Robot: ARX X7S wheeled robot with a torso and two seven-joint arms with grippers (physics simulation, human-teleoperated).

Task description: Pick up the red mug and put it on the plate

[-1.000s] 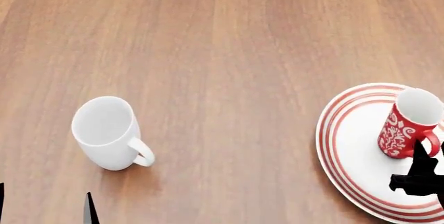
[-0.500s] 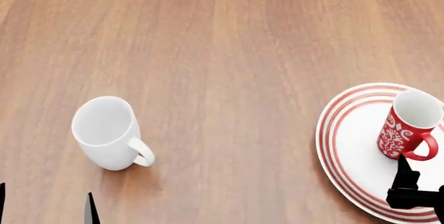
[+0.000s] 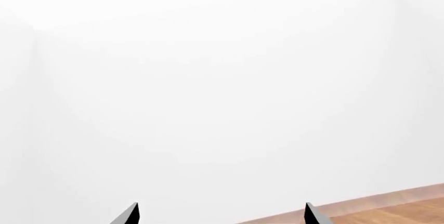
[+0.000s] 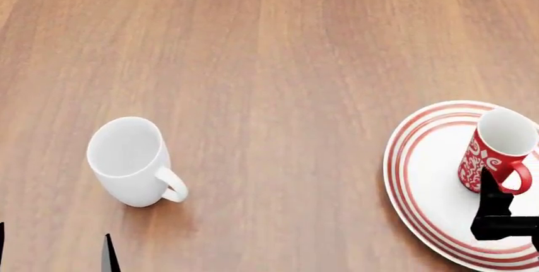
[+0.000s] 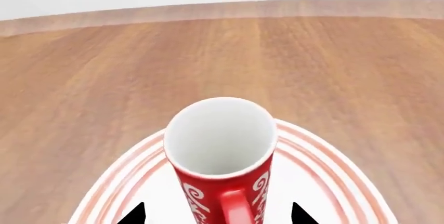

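Note:
The red mug with white swirls stands upright on the white plate with red rings at the right edge of the table, its handle toward me. My right gripper is open just on the near side of the handle, apart from the mug. In the right wrist view the mug stands on the plate with the gripper's black tips spread wide on either side, not touching it. My left gripper is open and empty at the near left; its wrist view shows only a white wall and a strip of table.
A plain white mug stands upright on the wooden table at the near left, handle toward the right. Part of the plate runs past the right edge of the head view.
My right gripper has stayed close to the red mug's handle. The mug has stayed upright on the plate. The left arm has not moved.

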